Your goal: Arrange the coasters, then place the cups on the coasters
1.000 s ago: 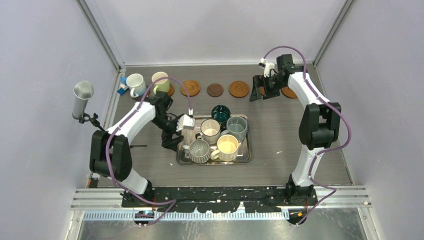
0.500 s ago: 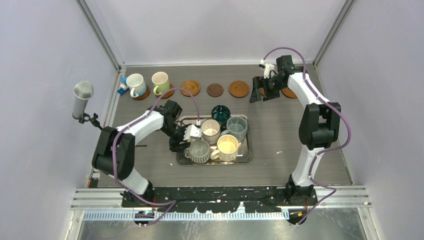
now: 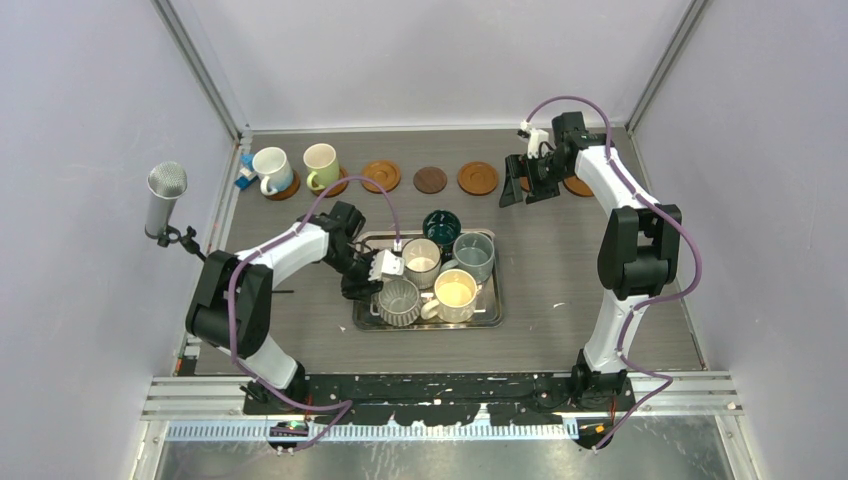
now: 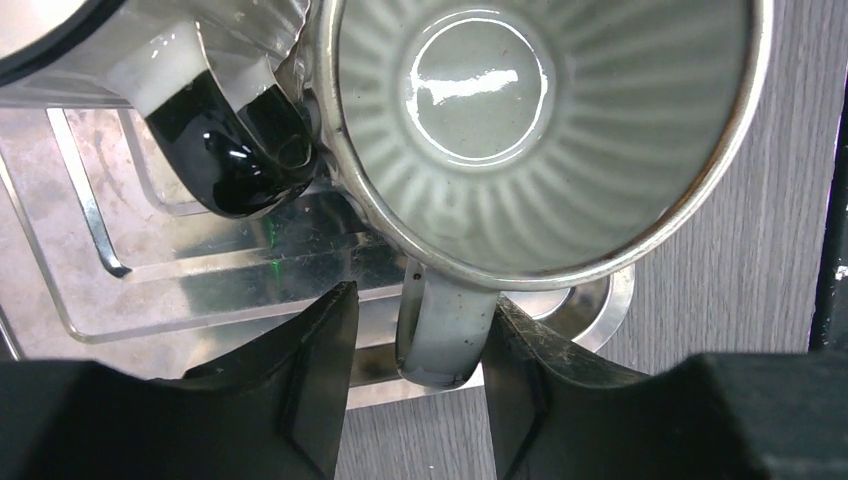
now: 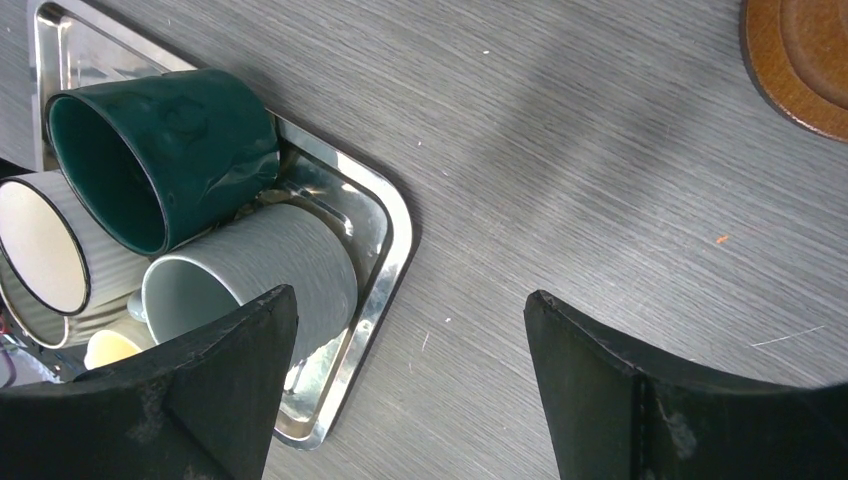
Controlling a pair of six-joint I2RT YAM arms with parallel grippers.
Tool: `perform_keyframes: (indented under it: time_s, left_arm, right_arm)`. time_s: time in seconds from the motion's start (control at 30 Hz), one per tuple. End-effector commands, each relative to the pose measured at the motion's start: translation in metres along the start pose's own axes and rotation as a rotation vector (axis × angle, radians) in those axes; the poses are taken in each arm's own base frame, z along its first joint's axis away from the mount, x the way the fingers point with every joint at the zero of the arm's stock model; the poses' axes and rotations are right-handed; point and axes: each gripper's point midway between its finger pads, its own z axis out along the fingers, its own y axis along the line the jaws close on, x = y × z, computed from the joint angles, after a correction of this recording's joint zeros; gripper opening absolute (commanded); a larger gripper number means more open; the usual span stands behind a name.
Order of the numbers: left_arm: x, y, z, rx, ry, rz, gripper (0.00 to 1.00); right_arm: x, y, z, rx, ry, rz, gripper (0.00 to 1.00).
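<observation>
We are looking at a robotics lab test cell, not a home: plain pale panels [image 3: 450, 60] close in a grey wood-grain table [image 3: 560, 270] on three sides, framed by aluminium posts [image 3: 200, 68] at 11 and 1 o'clock. A microphone [image 3: 166, 190] stands clamped at 9 o'clock, and two cabled robot arms [image 3: 632, 250] are bolted to a slotted metal rail [image 3: 690, 392] at 6 o'clock

The left fingers [image 4: 315, 375] moved onto the ribbed grey mug [image 4: 540, 130], narrowing around its handle [image 4: 445, 335].
</observation>
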Motion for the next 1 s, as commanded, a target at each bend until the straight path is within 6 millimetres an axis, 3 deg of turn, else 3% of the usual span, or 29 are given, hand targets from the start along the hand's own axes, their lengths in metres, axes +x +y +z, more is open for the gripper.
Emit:
perform_keyframes:
  time_s: [0.0,0.13,0.3,0.47,0.6,0.77,0.97]
  left_arm:
    - [-0.013,0.001,0.002,-0.003,-0.063,0.070,0.50]
    - [-0.016,-0.001,0.003,0.012,-0.075,0.100,0.51]
    - [-0.022,-0.003,0.002,0.027,-0.089,0.121,0.43]
    - [-0.025,-0.006,-0.004,0.026,-0.088,0.136,0.24]
    - [-0.027,-0.008,-0.012,0.015,-0.084,0.134,0.02]
    - [-0.037,-0.012,-0.031,-0.014,-0.124,0.137,0.00]
    - [-0.069,-0.011,-0.069,-0.086,-0.214,0.193,0.00]
  right_arm:
    - [-0.008,0.007,-0.008,-0.013,-0.035,-0.024,0.88]
    - [-0.009,0.006,-0.007,-0.015,-0.034,-0.020,0.88]
    - [-0.010,0.006,-0.005,-0.020,-0.033,-0.015,0.87]
    - [-0.010,0.006,-0.004,-0.021,-0.031,-0.011,0.87]
    - [-0.009,0.006,-0.004,-0.023,-0.029,-0.010,0.87]
    - [-0.008,0.007,-0.004,-0.024,-0.024,-0.010,0.88]
    - [-0.006,0.007,-0.005,-0.025,-0.019,-0.007,0.87]
